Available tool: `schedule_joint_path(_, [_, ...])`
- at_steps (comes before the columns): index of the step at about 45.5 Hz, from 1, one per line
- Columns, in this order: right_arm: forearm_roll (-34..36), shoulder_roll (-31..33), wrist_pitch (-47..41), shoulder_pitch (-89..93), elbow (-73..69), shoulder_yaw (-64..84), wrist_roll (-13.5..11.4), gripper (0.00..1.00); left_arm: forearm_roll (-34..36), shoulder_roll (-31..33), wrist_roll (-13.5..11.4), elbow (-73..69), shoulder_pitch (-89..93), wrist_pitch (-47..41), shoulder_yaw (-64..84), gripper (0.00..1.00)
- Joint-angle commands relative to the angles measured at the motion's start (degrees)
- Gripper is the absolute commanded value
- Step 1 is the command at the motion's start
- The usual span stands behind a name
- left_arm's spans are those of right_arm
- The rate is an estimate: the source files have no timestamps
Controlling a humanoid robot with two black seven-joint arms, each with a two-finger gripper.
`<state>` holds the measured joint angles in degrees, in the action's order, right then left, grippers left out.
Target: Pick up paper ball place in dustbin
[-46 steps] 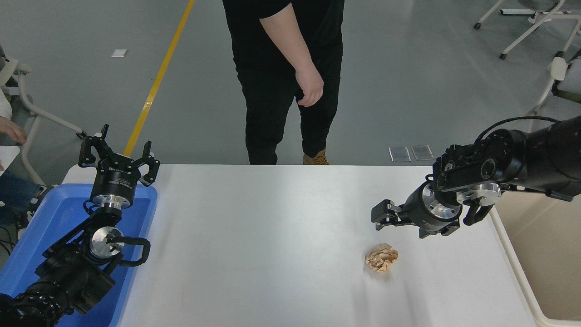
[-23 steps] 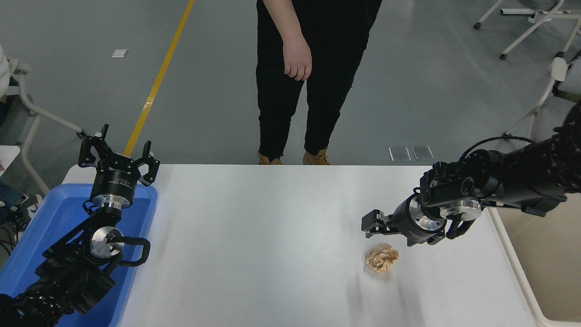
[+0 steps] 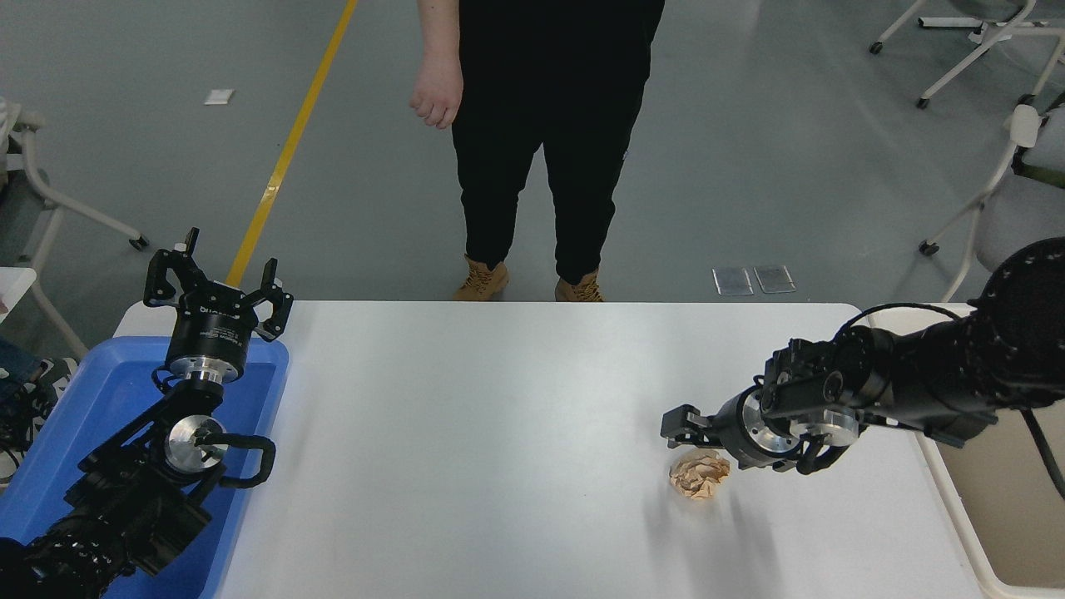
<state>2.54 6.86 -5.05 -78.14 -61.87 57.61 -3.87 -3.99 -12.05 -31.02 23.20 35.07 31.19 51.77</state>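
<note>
The paper ball (image 3: 699,477), a tan crumpled wad, lies on the white table (image 3: 499,433) at the right. My right gripper (image 3: 681,427) comes in from the right, open, low over the table. Its tips are just above the ball's far edge and it holds nothing. The dustbin (image 3: 1011,507), a beige tub, stands off the table's right edge, partly behind my right arm. My left gripper (image 3: 218,283) is open and parked at the lower left, pointing level, away over the blue tray (image 3: 116,383).
A person in black stands at the table's far side, hand (image 3: 434,96) hanging down, boots (image 3: 482,280) near the edge. Chair legs (image 3: 957,58) show at the top right, another chair frame (image 3: 50,200) at the left.
My right gripper has moved down and a little left, from above the table to just over the paper ball. The person has shifted at the far side. The ball and left arm have not moved.
</note>
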Motion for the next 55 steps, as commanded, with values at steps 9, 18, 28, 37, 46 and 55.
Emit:
schedule_joint_path(9, [-0.1,-0.6,1.4,4.3,1.8,-1.1,0.1,0.98,-0.1,0.0,0.0,0.0,0.0,0.0,0.0,0.99])
schedule_joint_path(18, [-0.9,-0.8,2.3,4.8,1.4,-1.6,0.4,0.0,0.0,0.0,0.1,0.0,0.0,0.0,0.0,0.99])
schedule_joint_path(28, [-1.2,-1.2,2.9,3.2,1.3,-0.9,0.4,0.0,0.0,0.0,0.0,0.0,0.0,-0.1,0.0,0.99])
schedule_joint_path(37, [-1.2,2.2,2.4,-5.2,-2.0,1.9,0.4,0.0,-0.1,0.0,0.0,0.0,0.0,0.0,0.0,0.99])
schedule_joint_path(46, [-2.0,8.2,1.1,-15.1,-9.1,2.2,0.4,0.0,0.0,0.0,0.0,0.0,0.0,0.0,0.0,0.99])
schedule_joint_path(55, [-2.3,15.7,-3.5,-27.0,-17.1,2.9,0.4,0.0,0.0,0.0,0.0,0.0,0.0,0.0,0.0,0.99])
